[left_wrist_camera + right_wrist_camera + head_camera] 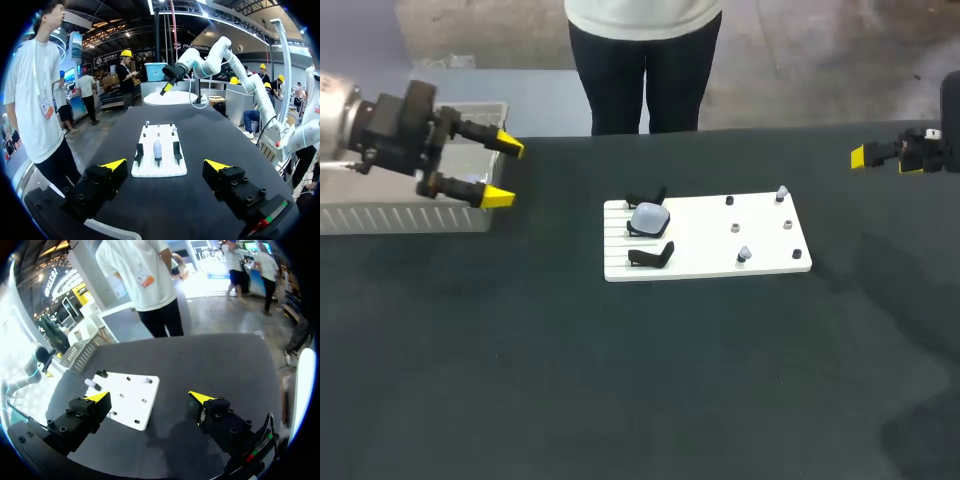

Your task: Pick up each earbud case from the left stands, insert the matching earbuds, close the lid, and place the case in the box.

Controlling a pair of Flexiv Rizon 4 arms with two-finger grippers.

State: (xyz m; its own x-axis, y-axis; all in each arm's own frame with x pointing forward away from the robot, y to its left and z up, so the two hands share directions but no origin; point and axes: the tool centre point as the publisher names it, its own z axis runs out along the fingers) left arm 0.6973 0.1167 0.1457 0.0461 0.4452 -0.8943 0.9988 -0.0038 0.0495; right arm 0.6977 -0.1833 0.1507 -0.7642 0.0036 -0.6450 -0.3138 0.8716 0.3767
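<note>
Now | earbud case (157,148) on white board (161,170) | well ahead of left fingers (114,165)

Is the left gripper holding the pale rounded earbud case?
No, the pale rounded earbud case sits on the white board; the left gripper is open and empty.

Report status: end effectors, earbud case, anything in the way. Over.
Left end effector open, beside the box. Right end effector open, right of the white board. Earbud case on that board, ungrasped. Nothing blocking it.
</note>
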